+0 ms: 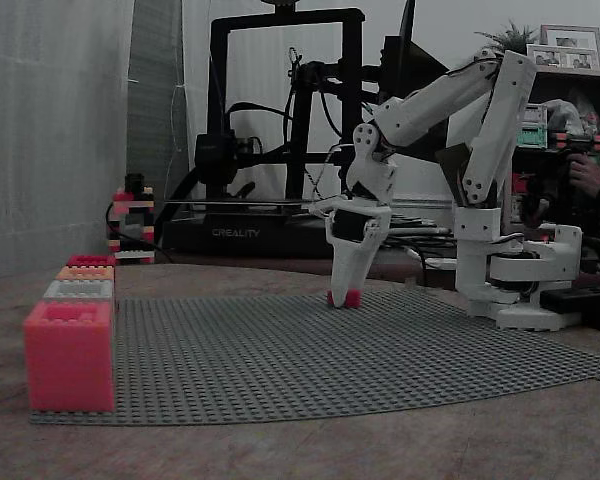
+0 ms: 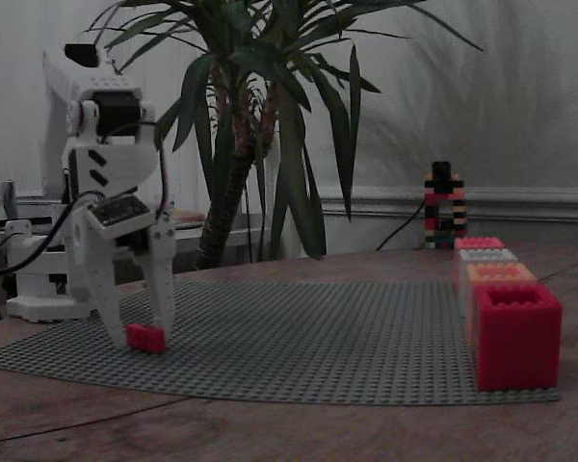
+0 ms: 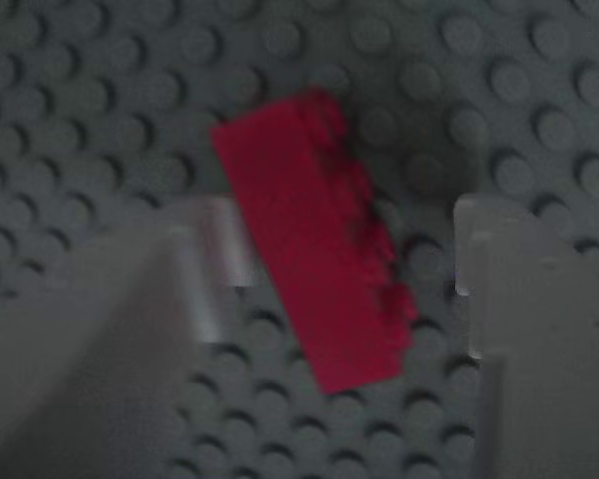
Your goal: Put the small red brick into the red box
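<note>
The small red brick (image 3: 314, 264) lies skewed on the grey studded baseplate (image 1: 310, 350), between the two fingers (image 3: 519, 329) of my gripper (image 3: 344, 225). The gripper is open, with a gap showing on the brick's right side in the wrist view. In both fixed views the white gripper (image 1: 342, 292) (image 2: 140, 329) points straight down with its tips at the plate, straddling the brick (image 1: 346, 298) (image 2: 146, 337). The red box (image 2: 515, 332) (image 1: 90, 261) stands at one end of a row of boxes along the plate's edge, far from the gripper.
The row also holds an orange box (image 2: 499, 274), a grey box (image 2: 484, 256) and a salmon-pink box (image 1: 68, 355). A small brick tower (image 1: 130, 222) stands beyond the plate. A 3D printer (image 1: 280, 130), a potted plant (image 2: 260, 125) and a person's hand (image 1: 588, 175) are behind.
</note>
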`<state>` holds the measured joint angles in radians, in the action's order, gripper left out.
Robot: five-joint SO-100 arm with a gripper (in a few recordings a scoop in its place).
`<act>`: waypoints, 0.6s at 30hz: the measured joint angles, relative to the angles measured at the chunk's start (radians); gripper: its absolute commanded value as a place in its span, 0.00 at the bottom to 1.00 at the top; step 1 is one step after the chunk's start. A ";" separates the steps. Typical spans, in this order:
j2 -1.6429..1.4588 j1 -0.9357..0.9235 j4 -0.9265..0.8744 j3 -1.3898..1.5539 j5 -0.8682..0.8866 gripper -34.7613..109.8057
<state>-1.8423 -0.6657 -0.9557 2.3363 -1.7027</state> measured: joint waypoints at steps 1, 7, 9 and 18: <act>0.000 0.003 0.003 0.000 0.008 0.25; 0.000 0.031 0.035 0.000 0.094 0.24; 0.002 0.052 0.038 -0.002 0.160 0.24; 0.028 0.183 0.055 -0.318 0.741 0.25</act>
<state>-1.8147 -0.4832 -0.9004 2.0187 -0.9618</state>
